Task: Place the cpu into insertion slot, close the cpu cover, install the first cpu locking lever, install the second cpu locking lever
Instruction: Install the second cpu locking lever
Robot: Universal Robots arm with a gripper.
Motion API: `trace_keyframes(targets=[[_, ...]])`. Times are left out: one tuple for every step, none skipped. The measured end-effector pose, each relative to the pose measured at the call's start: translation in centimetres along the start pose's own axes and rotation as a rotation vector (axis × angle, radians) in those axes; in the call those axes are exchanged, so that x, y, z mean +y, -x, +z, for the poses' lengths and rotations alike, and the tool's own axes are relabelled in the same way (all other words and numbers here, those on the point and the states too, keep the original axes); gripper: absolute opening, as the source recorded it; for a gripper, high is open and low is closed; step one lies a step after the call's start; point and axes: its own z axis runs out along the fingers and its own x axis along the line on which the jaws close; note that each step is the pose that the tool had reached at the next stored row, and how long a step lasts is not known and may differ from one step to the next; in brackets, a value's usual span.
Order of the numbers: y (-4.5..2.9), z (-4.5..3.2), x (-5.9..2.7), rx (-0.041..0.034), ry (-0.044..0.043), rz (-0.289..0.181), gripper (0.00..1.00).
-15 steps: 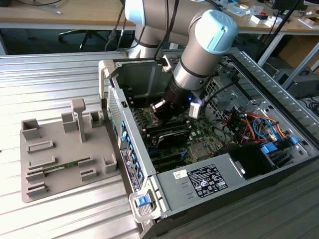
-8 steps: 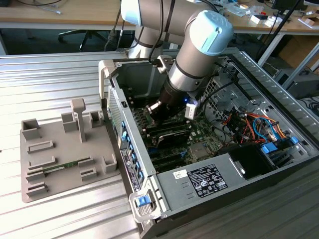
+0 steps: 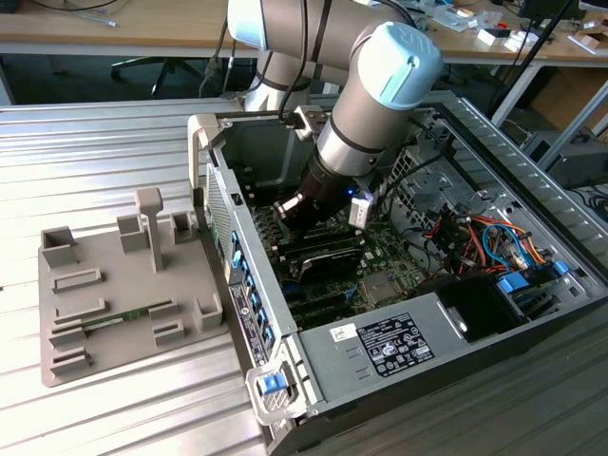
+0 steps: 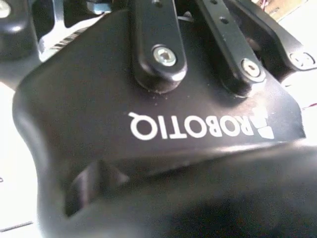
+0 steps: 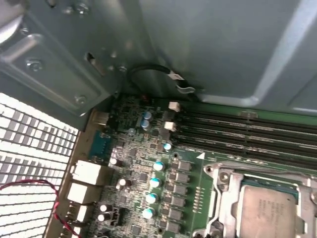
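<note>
Inside the open computer case point(image 3: 446, 313), the arm point(image 3: 366, 114) reaches down from 12 o'clock, with the end effector point(image 3: 296, 211) low over the green motherboard point(image 3: 380, 252) near the case's middle. Can't tell whether it is released or clenched: the exterior view hides the tips, and the second wrist view has just the black end effector body point(image 4: 163, 124) with two link bars bolted on.

First wrist view: cpu point(image 5: 267, 213) sits at about 5 o'clock, a flat square chip with a dull silvery-grey metal top, faint markings on it, cut by the frame edge. It lies seated in the insertion slot point(image 5: 241, 191), whose dark rim and a sliver of teal edge show around the chip. The cpu cover point(image 5: 228, 198), a thin shiny silver frame with a large square window, lies around the chip; whether it is fully flat I can't tell. Long black memory slots point(image 5: 247, 131) run just beside the socket at 3 o'clock. Blue-topped capacitors point(image 5: 153, 182) stand in a row near centre, at 9 o'clock from the cpu.

Exterior view: grey fixture tray point(image 3: 123, 285) lies on the ribbed metal bench point(image 3: 95, 161) at 9 o'clock, just beside the case. Grey white-labelled power supply box point(image 3: 399, 344) sits at 5 o'clock in the case.
</note>
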Motion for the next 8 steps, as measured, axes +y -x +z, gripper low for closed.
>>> trace_keyframes(targets=[[-0.03, 0.03, 0.0, 0.0002, 0.0001, -0.002, 0.11], [-0.05, 0.07, 0.0, 0.0008, -0.0003, -0.006, 0.11], [-0.06, 0.15, -0.02, 0.0016, -0.001, -0.01, 0.11], [-0.05, 0.3, -0.03, 0.0022, -0.0009, -0.015, 0.11], [-0.04, 0.43, -0.03, 0.0022, -0.0007, -0.017, 0.11], [-0.02, 0.54, -0.03, 0.0019, -0.001, -0.018, 0.11], [-0.01, 0.64, -0.04, 0.003, -0.0018, -0.021, 0.11], [-0.01, 0.7, -0.05, 0.0033, -0.0019, -0.021, 0.11]])
